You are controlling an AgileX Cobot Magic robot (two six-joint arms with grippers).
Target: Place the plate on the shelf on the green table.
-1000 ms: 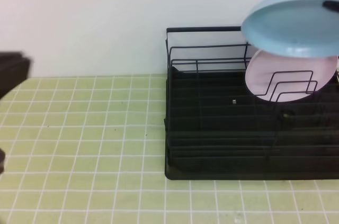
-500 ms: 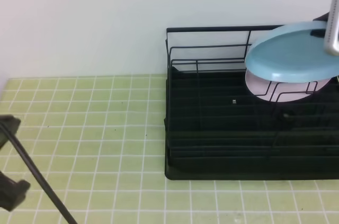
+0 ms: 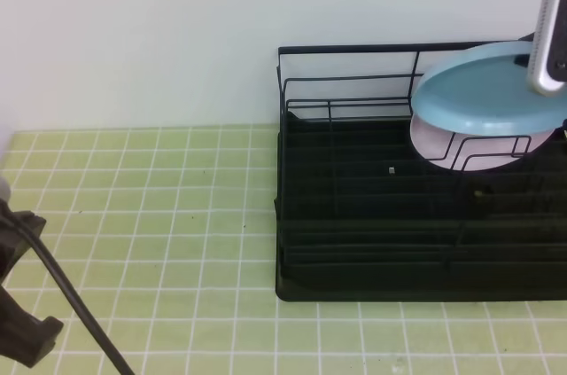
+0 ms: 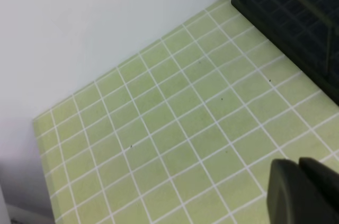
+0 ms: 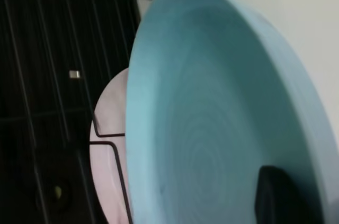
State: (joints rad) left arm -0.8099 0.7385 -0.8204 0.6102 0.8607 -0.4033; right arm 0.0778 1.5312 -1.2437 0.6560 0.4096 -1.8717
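1. You had the right pincer [image 5: 283,197] clamped on the rim of the blue plate [image 3: 485,96], holding it tilted above the rack [image 3: 354,215] so its edge could drop between the wire dividers.
2. The pink plate [image 3: 443,149] leaned in a slot just beneath.
3. Your left pincer [image 4: 302,192] hung over the green surface [image 4: 175,128], well apart; whether it was apart or together, you could not tell.
4. No writing was readable.

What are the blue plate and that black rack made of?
Blue plate: probably plastic, smooth with a soft even sheen. Rack: thin black wire, likely coated metal, on a dark tray base. Neither can be told for sure by look alone.
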